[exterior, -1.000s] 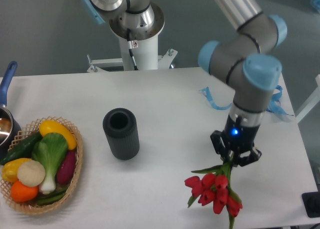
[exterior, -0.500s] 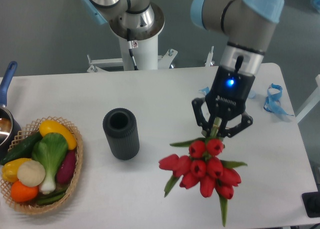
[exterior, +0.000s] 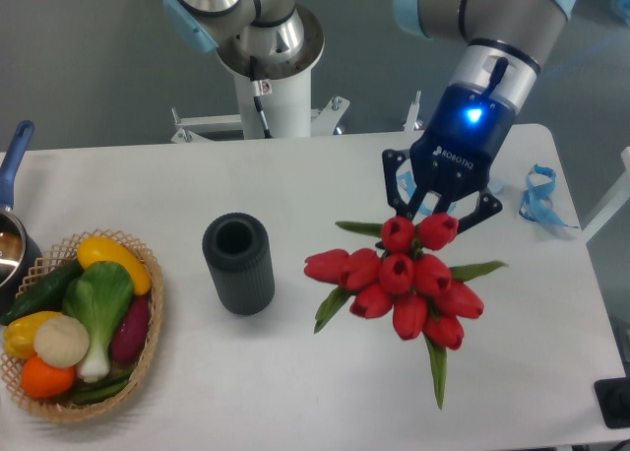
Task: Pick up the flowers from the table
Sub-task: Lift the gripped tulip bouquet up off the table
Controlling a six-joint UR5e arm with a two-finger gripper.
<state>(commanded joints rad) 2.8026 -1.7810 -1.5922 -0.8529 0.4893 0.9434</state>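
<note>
the arm (exterior: 492, 3) at the upper right of the frame has grey metal joints with pale blue plastic caps. below them sits a silver wrist ring, then a black cylindrical body printed with white lettering too small to read surely, and a bright blue light glowing on it. the gripper (exterior: 440, 207) is black, with angled linkage fingers. at the upper middle, a white pedestal base (exterior: 264, 82) carries a silver disc-shaped mount, another grey joint with a blue cap, and a thin black cable running down its front.

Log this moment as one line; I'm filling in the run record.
claw: shut on flowers | flowers: held by stems, blooms toward camera | table: below | stage: pickup apparently done
</note>
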